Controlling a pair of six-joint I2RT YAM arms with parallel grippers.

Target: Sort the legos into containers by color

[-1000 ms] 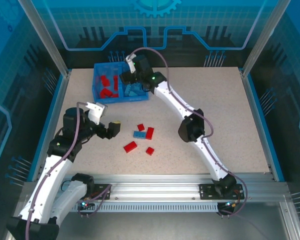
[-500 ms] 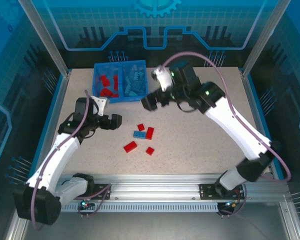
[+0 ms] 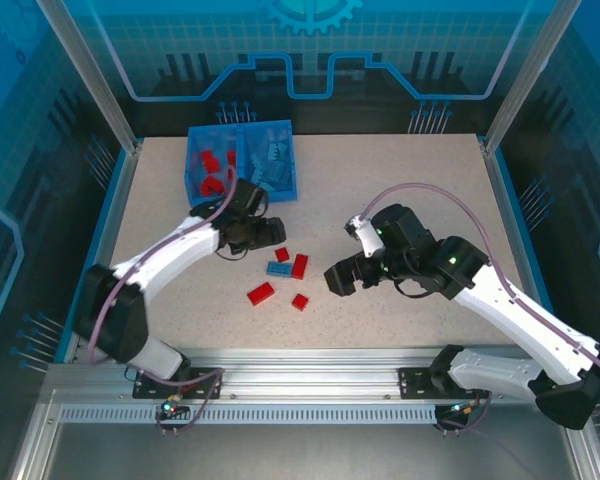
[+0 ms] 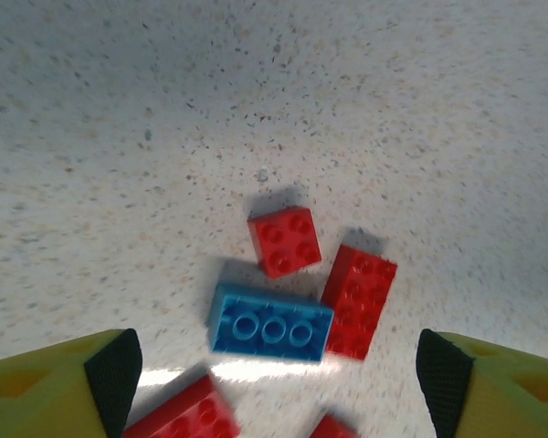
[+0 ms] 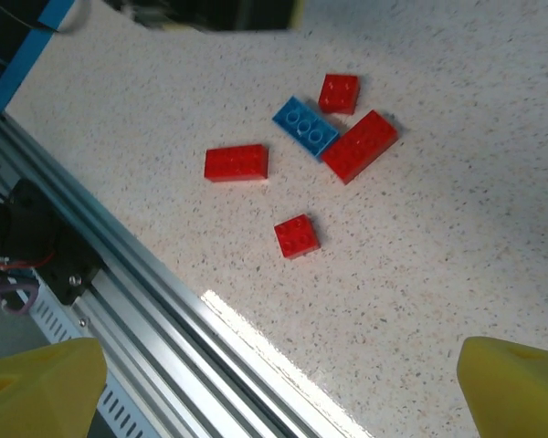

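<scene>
Five loose legos lie mid-table: a light blue brick (image 3: 278,268) (image 4: 271,324) (image 5: 305,126) touching a long red one (image 3: 299,265) (image 4: 359,299), a small red square (image 3: 281,254) (image 4: 284,241), another red brick (image 3: 261,293) (image 5: 237,162) and a small red one (image 3: 300,301) (image 5: 297,235). My left gripper (image 3: 267,235) (image 4: 279,383) hovers open just left of and above the blue brick. The right gripper (image 3: 340,278) (image 5: 283,383) hangs open and empty to the right of the pile. The blue bin (image 3: 238,128) at the back left holds red bricks in its left compartment and blue ones in its right.
The metal rail (image 5: 146,292) along the table's near edge runs past the right arm's base. Blue side walls (image 3: 105,230) border the table. Bare speckled tabletop (image 3: 430,190) stretches right of the bin.
The right arm left the bin and swung down to the right of the loose pile. The left arm reached down and right, its gripper now beside the blue brick.
</scene>
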